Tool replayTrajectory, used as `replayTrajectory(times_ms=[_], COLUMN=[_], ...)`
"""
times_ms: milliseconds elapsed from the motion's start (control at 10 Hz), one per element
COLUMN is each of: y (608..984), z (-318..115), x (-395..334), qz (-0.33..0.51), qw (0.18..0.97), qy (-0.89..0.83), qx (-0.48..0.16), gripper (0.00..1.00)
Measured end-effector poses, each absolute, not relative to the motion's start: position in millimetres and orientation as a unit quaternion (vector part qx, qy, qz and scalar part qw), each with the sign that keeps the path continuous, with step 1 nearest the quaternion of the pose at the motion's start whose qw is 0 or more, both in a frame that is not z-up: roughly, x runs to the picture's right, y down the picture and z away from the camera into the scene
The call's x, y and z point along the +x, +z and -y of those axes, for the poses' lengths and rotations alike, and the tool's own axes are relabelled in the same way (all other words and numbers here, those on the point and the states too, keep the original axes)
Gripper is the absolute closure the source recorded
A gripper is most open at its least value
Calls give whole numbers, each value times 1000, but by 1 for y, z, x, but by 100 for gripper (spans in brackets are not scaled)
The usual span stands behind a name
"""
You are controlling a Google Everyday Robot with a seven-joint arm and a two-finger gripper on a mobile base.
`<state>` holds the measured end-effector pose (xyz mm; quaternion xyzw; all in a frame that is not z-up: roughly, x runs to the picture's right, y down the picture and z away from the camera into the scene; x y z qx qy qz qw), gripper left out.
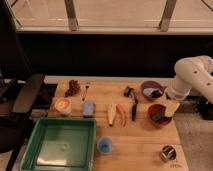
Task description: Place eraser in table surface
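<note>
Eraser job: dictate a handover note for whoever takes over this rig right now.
Pincer: at the table's right side, over the right rim of the red bowl. Whether it touches anything cannot be told.
Eraser: the dark block that appears to lie inside the red bowl, right beside the pincer.
Table surface: bare wood lies just in front of the bowl.
Done: the arm is at the bowl; the eraser is not on the wood yet.
Left: lift the eraser out and set it on the table surface.
</note>
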<state>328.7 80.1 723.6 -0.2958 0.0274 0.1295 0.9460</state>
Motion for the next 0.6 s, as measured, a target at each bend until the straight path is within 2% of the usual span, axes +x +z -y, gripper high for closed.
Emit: replayTrajectory(times_ms=[300,600], y=[726,735], z=[-79,-90], x=[324,310], qz=[-22,14], qw=[947,941], qy=[97,-42], qx=[-304,-336], gripper=[20,20])
